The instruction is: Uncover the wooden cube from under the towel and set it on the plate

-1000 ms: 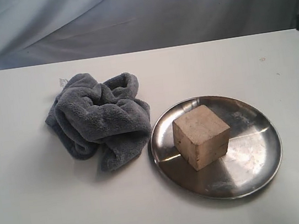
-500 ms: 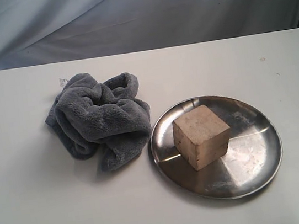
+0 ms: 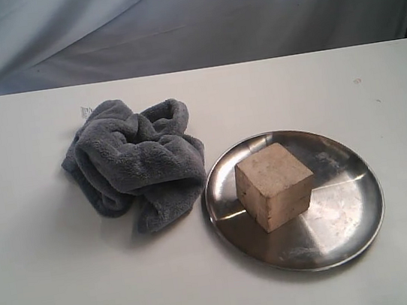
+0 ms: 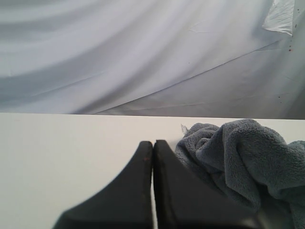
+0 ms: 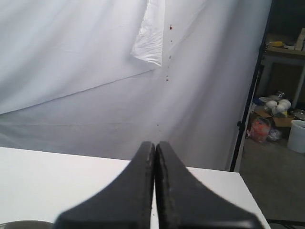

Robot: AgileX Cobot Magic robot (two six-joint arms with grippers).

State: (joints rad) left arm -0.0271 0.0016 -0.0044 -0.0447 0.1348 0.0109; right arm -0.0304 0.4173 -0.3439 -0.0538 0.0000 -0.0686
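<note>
— What's on the table (image 3: 57, 294)?
— One wooden cube (image 3: 274, 185) on one steel plate (image 3: 349, 215); one crumpled grey towel (image 3: 135, 162) just beside the plate.
— The pincers?
— Two: left pincer (image 4: 152, 143) and right pincer (image 5: 155, 144), both closed, empty.

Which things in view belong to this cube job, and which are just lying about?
Job: wooden cube, resting on the plate; towel, crumpled beside it.
Just there: table; backdrop sheet behind it; room clutter past the sheet, in the right wrist view.
</note>
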